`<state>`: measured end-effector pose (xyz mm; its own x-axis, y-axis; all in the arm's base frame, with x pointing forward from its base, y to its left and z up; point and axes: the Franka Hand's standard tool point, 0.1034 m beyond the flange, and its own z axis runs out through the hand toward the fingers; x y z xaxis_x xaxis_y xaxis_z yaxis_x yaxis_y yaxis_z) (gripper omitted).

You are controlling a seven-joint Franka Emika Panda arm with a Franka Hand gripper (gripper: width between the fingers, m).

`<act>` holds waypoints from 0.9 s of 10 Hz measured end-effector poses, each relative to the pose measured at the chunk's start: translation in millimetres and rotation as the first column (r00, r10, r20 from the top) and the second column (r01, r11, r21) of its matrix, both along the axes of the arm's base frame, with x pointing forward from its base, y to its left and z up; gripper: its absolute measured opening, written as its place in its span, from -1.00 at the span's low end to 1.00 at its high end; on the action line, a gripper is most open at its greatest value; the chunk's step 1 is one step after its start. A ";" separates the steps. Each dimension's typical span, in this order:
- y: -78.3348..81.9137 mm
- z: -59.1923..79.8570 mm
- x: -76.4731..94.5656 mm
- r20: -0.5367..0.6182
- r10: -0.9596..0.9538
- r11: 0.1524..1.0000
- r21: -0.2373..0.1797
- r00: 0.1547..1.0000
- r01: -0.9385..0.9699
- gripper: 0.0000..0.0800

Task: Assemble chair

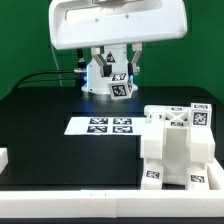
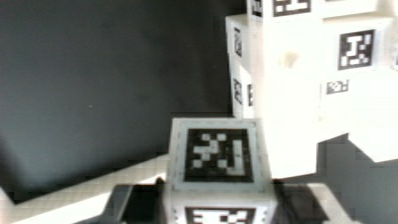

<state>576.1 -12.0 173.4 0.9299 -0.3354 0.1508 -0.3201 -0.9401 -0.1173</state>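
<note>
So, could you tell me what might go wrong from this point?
The tagged piece seems held only by its upper part in the gripper, so it could tilt or slip on the way. The half-built chair stands near the front edge of the table and might shift if pushed.

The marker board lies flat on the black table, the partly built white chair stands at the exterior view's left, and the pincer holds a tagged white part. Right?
One slip: the exterior view shows the partly built white chair at its right, not its left. The marker board does lie flat on the black table, and the pincer holds a tagged white part.
</note>
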 end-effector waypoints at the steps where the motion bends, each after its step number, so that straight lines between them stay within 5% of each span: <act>1: -1.5 -0.1 2.7 0.063 -0.003 1.000 -0.024 0.998 0.005 -0.30; 3: 5.9 0.5 6.7 0.122 0.017 0.998 -0.062 0.992 -0.009 -0.30; 5: 31.9 10.6 17.3 0.135 0.134 0.984 -0.132 0.982 -0.117 -0.30; 6: 47.6 2.9 10.1 0.154 0.180 0.975 -0.155 0.971 -0.156 -0.30; 7: 62.1 -7.4 -0.7 0.137 0.211 0.969 -0.157 0.968 -0.189 -0.30; 9: 59.1 -5.9 0.9 0.137 0.205 0.971 -0.152 0.969 -0.184 -0.30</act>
